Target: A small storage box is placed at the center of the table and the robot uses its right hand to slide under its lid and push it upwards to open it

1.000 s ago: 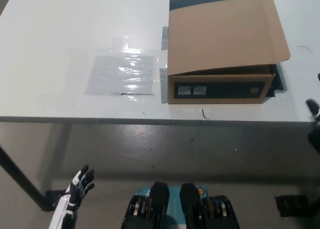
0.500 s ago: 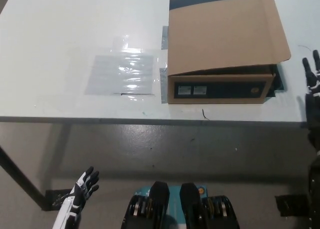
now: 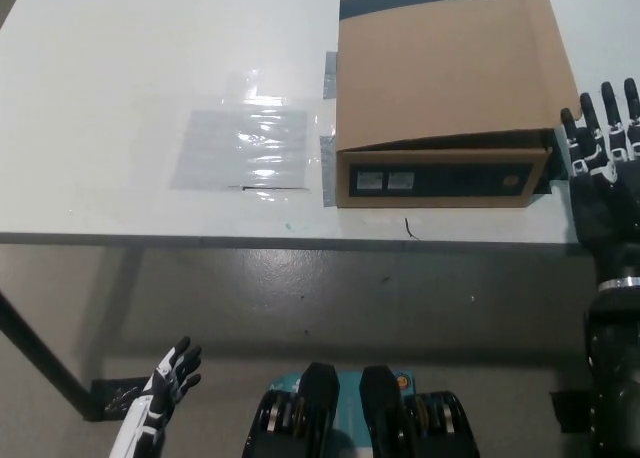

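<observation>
Since the earlier frame your right hand (image 3: 600, 168) has moved further into view beside the tabletop's (image 3: 120, 98) right edge, fingers spread, holding nothing. The storage box (image 3: 445, 88), lid (image 3: 450, 73) down, sits just to its left; left hand (image 3: 170, 378) rests low.

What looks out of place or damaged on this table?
Nothing looks damaged. The cardboard box sits toward the table's right side, lid down. A clear plastic sheet lies flat beside it.
</observation>
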Controlling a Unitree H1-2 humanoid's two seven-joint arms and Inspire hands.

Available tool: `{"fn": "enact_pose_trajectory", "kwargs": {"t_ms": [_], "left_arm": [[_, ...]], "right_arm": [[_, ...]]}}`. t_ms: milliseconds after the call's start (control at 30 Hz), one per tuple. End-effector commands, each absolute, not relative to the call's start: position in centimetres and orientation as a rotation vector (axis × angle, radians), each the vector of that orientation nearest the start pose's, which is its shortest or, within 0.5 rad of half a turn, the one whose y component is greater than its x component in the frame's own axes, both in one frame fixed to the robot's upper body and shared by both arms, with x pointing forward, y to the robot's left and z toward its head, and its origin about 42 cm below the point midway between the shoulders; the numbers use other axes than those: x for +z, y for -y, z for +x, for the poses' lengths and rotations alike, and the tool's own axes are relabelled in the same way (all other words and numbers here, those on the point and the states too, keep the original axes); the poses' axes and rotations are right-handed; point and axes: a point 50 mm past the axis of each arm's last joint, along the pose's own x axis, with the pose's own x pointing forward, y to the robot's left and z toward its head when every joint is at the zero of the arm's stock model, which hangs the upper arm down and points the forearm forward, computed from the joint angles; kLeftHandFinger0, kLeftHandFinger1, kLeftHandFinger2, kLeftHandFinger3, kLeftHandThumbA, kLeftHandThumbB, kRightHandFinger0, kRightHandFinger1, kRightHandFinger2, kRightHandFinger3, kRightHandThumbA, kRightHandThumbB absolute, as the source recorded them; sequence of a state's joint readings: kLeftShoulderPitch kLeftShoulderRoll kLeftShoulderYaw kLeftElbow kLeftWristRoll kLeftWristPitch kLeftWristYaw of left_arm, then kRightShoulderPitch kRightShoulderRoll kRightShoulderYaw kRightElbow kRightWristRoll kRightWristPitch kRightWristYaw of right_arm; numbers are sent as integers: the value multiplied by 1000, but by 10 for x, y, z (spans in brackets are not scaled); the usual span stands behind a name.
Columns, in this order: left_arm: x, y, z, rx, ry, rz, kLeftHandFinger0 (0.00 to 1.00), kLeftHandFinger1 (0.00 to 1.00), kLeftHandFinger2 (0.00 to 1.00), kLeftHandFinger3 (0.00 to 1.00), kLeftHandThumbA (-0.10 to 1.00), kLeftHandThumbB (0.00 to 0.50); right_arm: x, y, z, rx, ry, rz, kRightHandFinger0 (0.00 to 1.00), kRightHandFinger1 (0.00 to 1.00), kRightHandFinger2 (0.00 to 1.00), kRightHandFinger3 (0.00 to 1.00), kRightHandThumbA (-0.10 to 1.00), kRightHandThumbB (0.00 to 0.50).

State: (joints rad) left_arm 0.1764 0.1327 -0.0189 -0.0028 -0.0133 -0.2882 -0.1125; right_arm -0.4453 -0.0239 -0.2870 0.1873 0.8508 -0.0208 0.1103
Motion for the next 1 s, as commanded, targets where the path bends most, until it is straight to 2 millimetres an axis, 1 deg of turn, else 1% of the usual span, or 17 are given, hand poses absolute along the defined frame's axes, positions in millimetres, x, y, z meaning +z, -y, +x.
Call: {"fn": "enact_pose_trajectory", "kwargs": {"t_ms": [0,133,233,300,333,367,467,533,600,667,833,900,933,967], "left_arm": [[83,-254,223,-141,166,134,1000,1000,1000,1000,1000,377],[83,-254,223,-144,157,135,1000,1000,1000,1000,1000,368],[82,-255,223,-141,149,131,1000,1000,1000,1000,1000,373],[82,-255,223,-141,145,130,1000,1000,1000,1000,1000,372],[82,-255,224,-145,144,126,1000,1000,1000,1000,1000,361],[82,-255,224,-145,144,125,1000,1000,1000,1000,1000,361],[81,-255,223,-141,144,123,1000,1000,1000,1000,1000,349],[80,-255,222,-140,145,122,1000,1000,1000,1000,1000,344],[79,-254,222,-144,144,125,1000,1000,1000,1000,1000,344],[79,-253,223,-149,145,117,1000,1000,1000,1000,1000,337],[78,-252,222,-146,150,113,1000,1000,1000,1000,1000,337],[78,-252,222,-147,146,112,1000,1000,1000,1000,1000,335],[78,-252,222,-147,147,118,1000,1000,1000,1000,1000,334],[79,-252,223,-147,150,120,1000,1000,1000,1000,1000,333]], "right_arm": [[220,253,425,97,433,921,1000,1000,1000,1000,1000,370],[221,262,423,78,465,902,1000,1000,1000,1000,1000,344],[230,276,421,64,506,861,1000,1000,1000,1000,1000,367],[236,282,420,70,534,850,1000,1000,1000,1000,1000,360],[244,290,419,55,557,843,1000,1000,1000,1000,1000,353],[246,293,419,53,569,843,1000,1000,1000,1000,1000,352],[261,307,415,34,611,835,1000,1000,1000,1000,1000,395],[265,314,415,24,617,831,1000,1000,1000,1000,1000,384],[264,317,416,18,614,831,1000,1000,1000,1000,1000,373],[257,321,421,0,600,837,1000,1000,1000,1000,1000,361],[243,320,431,-21,552,862,1000,1000,1000,1000,1000,339],[236,319,436,-34,531,842,1000,1000,1000,1000,1000,338],[233,317,438,-41,523,843,1000,1000,1000,1000,1000,350],[230,317,442,-42,517,844,1000,1000,1000,1000,1000,348]]}}
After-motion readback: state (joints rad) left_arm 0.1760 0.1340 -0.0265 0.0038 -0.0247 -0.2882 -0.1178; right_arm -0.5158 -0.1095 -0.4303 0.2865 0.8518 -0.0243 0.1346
